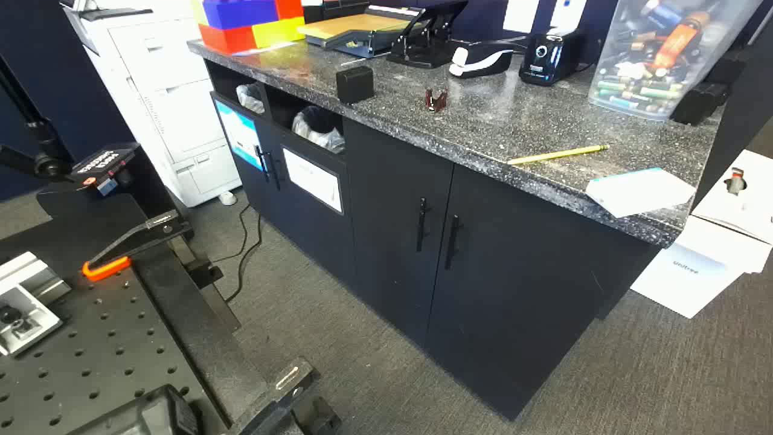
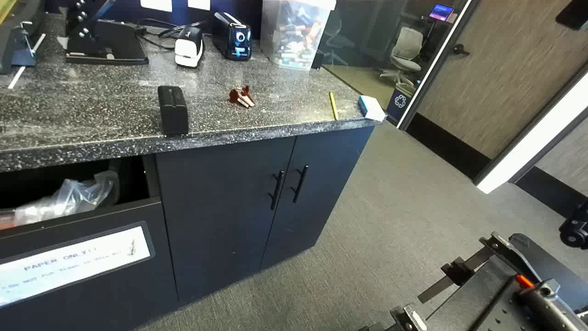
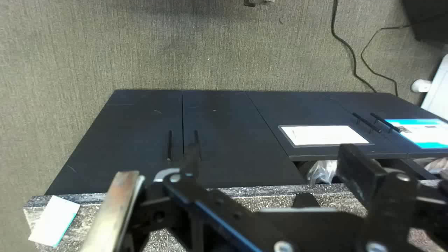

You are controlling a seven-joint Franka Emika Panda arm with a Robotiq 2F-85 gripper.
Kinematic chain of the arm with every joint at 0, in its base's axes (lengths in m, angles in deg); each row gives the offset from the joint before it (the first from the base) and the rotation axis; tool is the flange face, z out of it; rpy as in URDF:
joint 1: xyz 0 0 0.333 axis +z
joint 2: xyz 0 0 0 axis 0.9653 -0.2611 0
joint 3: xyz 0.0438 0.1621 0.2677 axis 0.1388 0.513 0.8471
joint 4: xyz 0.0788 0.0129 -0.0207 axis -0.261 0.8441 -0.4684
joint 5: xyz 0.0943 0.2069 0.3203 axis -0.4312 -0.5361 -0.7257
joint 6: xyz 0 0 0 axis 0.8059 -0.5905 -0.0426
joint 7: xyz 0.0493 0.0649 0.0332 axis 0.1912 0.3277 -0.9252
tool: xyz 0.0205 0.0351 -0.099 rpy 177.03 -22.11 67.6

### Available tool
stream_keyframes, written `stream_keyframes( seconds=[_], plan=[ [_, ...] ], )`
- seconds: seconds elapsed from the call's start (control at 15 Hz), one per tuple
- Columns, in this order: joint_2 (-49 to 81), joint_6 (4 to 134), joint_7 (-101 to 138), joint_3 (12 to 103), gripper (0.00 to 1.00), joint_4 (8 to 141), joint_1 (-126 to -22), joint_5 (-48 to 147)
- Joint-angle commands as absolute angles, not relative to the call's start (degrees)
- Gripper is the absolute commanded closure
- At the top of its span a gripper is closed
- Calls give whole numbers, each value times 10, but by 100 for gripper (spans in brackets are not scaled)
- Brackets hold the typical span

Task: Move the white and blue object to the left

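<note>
In the wrist view, the claw [image 3: 274, 164] is seen spread wide, the cabinet [image 3: 231, 140] front and the edge of the surface [image 1: 501, 121] framed in its gap. The white and black stapler is set toward the back of the surface, just beside and left of a dark upright box [image 1: 546, 57] in both exterior views. Nearer the front, a black block [image 1: 355, 84], red staple remover [image 1: 435, 101], yellow pencil [image 1: 558, 154] and, by the corner, the white and blue object are spread out.
</note>
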State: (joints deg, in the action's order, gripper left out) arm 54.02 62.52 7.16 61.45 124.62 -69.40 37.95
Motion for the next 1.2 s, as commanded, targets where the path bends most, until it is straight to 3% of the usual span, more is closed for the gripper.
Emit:
stream_keyframes(
  seconds=[0.0, 0.4, 1.13],
  plan=[
    [540, 624, 71, 617, 0, 1245, -697, 378],
    [475, 629, 89, 612, 0, 1198, -717, 398],
    [151, 585, 128, 550, 0, 853, -816, 430]
  ],
)
